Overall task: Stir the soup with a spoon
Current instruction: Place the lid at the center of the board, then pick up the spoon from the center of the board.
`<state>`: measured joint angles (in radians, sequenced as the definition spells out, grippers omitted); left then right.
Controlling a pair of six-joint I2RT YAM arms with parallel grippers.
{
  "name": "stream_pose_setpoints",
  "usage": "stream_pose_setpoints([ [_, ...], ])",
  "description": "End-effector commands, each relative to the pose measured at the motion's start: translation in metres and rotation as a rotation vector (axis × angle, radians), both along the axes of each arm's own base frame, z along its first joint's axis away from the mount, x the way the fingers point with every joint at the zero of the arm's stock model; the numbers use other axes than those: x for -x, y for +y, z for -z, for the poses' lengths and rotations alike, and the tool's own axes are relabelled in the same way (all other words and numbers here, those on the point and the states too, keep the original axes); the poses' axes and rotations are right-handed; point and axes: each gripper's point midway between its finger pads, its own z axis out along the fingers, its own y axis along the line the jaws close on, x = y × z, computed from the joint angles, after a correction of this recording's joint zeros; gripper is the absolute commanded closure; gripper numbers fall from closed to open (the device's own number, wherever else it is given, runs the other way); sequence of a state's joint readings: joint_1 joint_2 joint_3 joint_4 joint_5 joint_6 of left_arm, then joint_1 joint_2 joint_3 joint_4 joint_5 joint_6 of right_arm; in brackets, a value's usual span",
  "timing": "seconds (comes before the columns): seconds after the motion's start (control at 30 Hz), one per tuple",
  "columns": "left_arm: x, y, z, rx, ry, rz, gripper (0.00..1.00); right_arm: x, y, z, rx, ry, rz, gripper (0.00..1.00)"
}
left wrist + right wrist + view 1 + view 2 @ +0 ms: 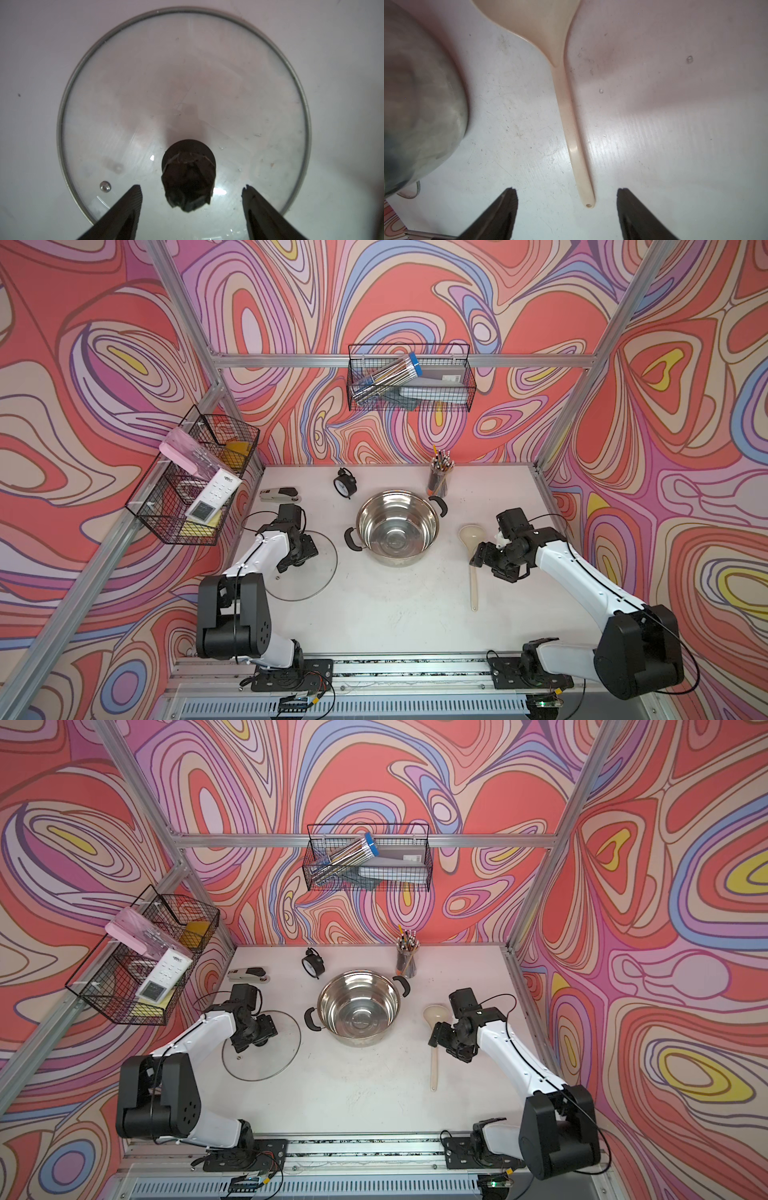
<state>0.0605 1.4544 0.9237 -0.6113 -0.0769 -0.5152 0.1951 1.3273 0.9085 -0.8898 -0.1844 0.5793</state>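
The cream-white spoon [473, 585] [434, 1065] lies flat on the table to the right of the steel pot [397, 558] [357, 1040], its bowl toward the back. My right gripper [490, 562] [566, 190] hovers open over the slim handle [571, 135] without touching it. The pot stands uncovered, and I cannot make out soup inside. Left of it, the glass lid [320, 572] [187, 83] rests on the table. My left gripper [297, 562] [192, 187] is open just above the lid, its fingers either side of the black knob [188, 174], clear of it.
A black alarm clock [345, 483], a cup of pencils [438, 481] and a stapler [280, 493] stand along the table's back. Wire baskets hang on the left wall [195, 481] and the back wall [409, 377].
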Motion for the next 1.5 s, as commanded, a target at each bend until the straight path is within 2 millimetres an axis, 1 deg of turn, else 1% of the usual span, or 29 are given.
stream_pose_setpoints([
  [0.0, 0.005, 0.004, -0.039, -0.007, -0.076, -0.030, 0.19, -0.010, 0.002, 0.011, 0.033, -0.004, -0.016, 0.32],
  [0.03, 0.007, 0.002, -0.049, 0.000, -0.099, -0.033, 0.18, -0.011, 0.002, 0.016, 0.037, 0.004, -0.017, 0.37],
  [0.1, 0.014, -0.002, -0.067, 0.022, -0.144, -0.035, 0.19, -0.012, 0.003, 0.022, 0.043, 0.016, -0.021, 0.45],
  [0.2, 0.027, -0.012, -0.091, 0.075, -0.218, -0.031, 0.19, -0.014, 0.001, 0.030, 0.060, 0.026, -0.019, 0.59],
  [0.23, 0.033, -0.016, -0.098, 0.094, -0.237, -0.035, 0.18, -0.015, 0.002, 0.031, 0.061, 0.029, -0.022, 0.61],
  [0.33, 0.049, -0.033, -0.115, 0.174, -0.289, -0.029, 0.18, -0.016, 0.003, 0.039, 0.078, 0.043, -0.030, 0.63],
  [0.43, 0.061, -0.049, -0.134, 0.240, -0.356, -0.016, 0.16, -0.016, 0.004, 0.047, 0.099, 0.062, -0.046, 0.64],
  [0.57, 0.069, -0.073, -0.163, 0.350, -0.470, 0.013, 0.13, -0.016, 0.005, 0.054, 0.115, 0.074, -0.055, 0.65],
  [0.6, 0.069, -0.081, -0.170, 0.380, -0.502, 0.034, 0.11, -0.016, 0.004, 0.056, 0.121, 0.074, -0.055, 0.65],
  [0.63, 0.069, -0.089, -0.176, 0.409, -0.525, 0.054, 0.06, -0.016, 0.004, 0.058, 0.124, 0.077, -0.055, 0.65],
  [0.67, 0.068, -0.096, -0.180, 0.430, -0.540, 0.071, 0.03, -0.016, 0.004, 0.060, 0.127, 0.080, -0.056, 0.65],
  [0.7, 0.067, -0.104, -0.184, 0.459, -0.555, 0.091, 0.01, -0.017, 0.004, 0.061, 0.128, 0.083, -0.056, 0.65],
  [0.8, 0.062, -0.131, -0.192, 0.529, -0.568, 0.163, 0.01, -0.018, 0.004, 0.066, 0.134, 0.090, -0.059, 0.65],
  [1.0, 0.051, -0.180, -0.211, 0.563, -0.599, 0.300, 0.01, -0.019, 0.008, 0.075, 0.136, 0.104, -0.057, 0.67],
  [1.17, 0.042, -0.211, -0.219, 0.591, -0.606, 0.365, 0.01, -0.018, 0.010, 0.080, 0.154, 0.112, -0.053, 0.70],
  [1.27, 0.038, -0.227, -0.221, 0.617, -0.607, 0.402, 0.01, -0.015, 0.009, 0.087, 0.160, 0.126, -0.048, 0.75],
  [1.33, 0.036, -0.234, -0.223, 0.633, -0.612, 0.420, 0.01, -0.013, 0.009, 0.089, 0.161, 0.131, -0.044, 0.81],
  [1.4, 0.035, -0.240, -0.224, 0.647, -0.618, 0.437, 0.01, -0.011, 0.009, 0.087, 0.164, 0.134, -0.037, 0.89],
  [1.47, 0.034, -0.243, -0.229, 0.661, -0.636, 0.452, 0.01, -0.010, 0.008, 0.079, 0.163, 0.123, -0.027, 0.95],
])
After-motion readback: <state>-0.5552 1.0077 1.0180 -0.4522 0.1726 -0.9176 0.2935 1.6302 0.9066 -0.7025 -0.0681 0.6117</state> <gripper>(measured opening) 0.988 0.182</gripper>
